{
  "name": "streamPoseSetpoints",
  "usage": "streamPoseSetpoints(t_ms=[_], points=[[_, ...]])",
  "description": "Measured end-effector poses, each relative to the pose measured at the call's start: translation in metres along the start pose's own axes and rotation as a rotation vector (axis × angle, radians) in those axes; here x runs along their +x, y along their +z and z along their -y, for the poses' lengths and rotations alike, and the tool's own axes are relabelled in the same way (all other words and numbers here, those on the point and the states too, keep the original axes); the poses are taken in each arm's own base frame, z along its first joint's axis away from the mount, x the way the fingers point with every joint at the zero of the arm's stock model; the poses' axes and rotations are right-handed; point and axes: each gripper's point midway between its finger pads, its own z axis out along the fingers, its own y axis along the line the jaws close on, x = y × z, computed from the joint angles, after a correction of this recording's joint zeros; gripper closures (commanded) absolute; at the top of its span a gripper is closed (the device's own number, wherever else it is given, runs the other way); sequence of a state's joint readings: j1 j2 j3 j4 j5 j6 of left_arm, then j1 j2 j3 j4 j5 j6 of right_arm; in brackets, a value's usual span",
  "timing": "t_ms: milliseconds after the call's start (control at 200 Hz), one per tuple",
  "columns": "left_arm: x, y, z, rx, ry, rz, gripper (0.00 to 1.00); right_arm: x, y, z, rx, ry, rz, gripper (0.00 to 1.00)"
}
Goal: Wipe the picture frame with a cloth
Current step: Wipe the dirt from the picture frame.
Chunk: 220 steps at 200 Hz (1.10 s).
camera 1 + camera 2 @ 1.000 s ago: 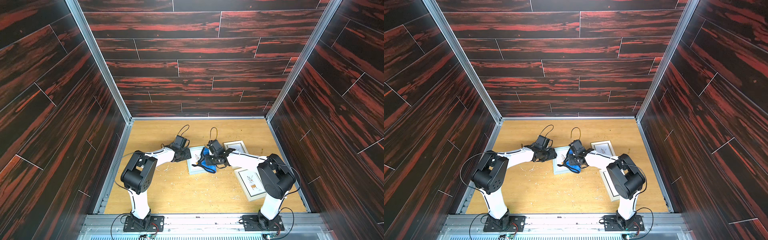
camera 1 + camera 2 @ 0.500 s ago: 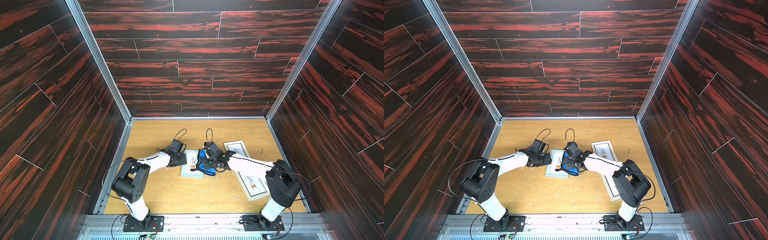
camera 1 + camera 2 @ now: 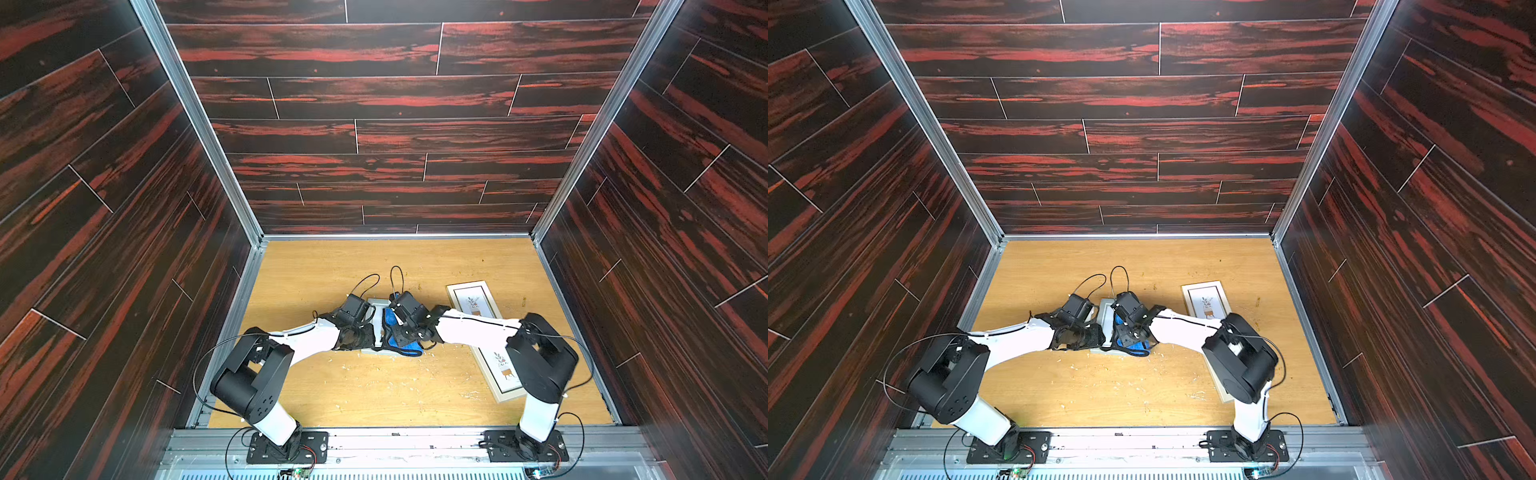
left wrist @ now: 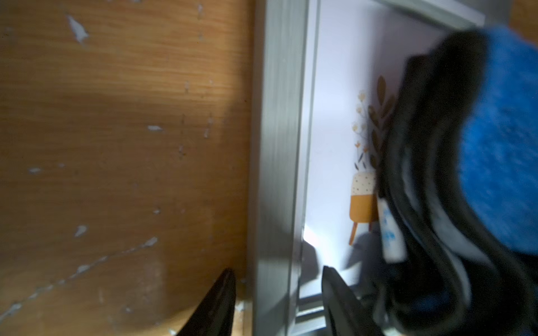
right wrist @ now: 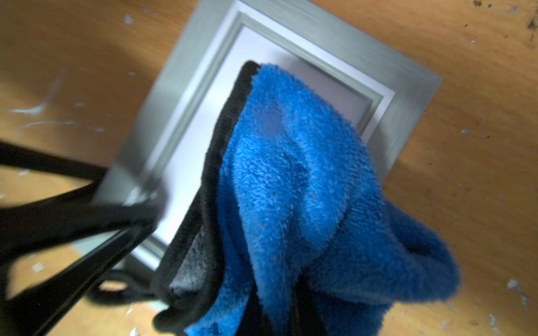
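While both arms crowd the middle of the desk, I can see little of what lies under them. Near the right edge the right arm crosses the framed prints, so I cannot tell whether that is one long frame or two laid end to end.

The picture frame, brushed grey around a white mat, lies by the desk's middle. In both top views only its far end, a strip of its white middle and a strip of its near edge show between the wrists. Its print, a plant in a pot, is half covered in the left wrist view.

The cloth sits on the frame's right half, bunched rather than spread. It is bright blue, fluffy and black-edged, and it spills off the frame's near right corner.

The right gripper is buried in that bundle, clenched on the cloth, its fingertips out of sight. The left gripper straddles the frame's left rail. Its fingers are parted with a sliver of gap on each side, and it is closing on the rail, though that view is blurred. Smallest, a white tag and the black loop trail from the cloth.
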State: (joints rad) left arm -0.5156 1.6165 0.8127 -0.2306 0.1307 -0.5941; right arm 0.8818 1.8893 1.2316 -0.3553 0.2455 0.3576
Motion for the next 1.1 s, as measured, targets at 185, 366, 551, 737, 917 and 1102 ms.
streamPoseSetpoints(t_ms=[185, 366, 551, 737, 917, 1102], points=[[-0.002, 0.003, 0.001, 0.008, -0.005, 0.011, 0.65, -0.04, 0.016, 0.021, 0.06, 0.051, 0.034, 1.0], [-0.005, 0.005, 0.003, 0.017, -0.004, 0.026, 0.66, -0.039, 0.023, 0.033, 0.128, 0.065, 0.046, 1.0], [-0.01, 0.009, 0.006, 0.029, -0.002, 0.039, 0.68, 0.006, 0.0, 0.004, 0.061, 0.012, 0.007, 1.0], [-0.015, 0.011, 0.011, 0.047, 0.001, 0.046, 0.68, 0.0, 0.003, 0.011, 0.074, 0.056, -0.017, 1.0], [-0.015, 0.012, 0.011, 0.048, 0.002, 0.048, 0.69, -0.048, 0.026, 0.043, 0.127, 0.142, 0.041, 1.0], [-0.016, 0.012, 0.01, 0.053, 0.003, 0.065, 0.71, -0.025, 0.017, 0.031, 0.107, 0.121, 0.037, 1.0]])
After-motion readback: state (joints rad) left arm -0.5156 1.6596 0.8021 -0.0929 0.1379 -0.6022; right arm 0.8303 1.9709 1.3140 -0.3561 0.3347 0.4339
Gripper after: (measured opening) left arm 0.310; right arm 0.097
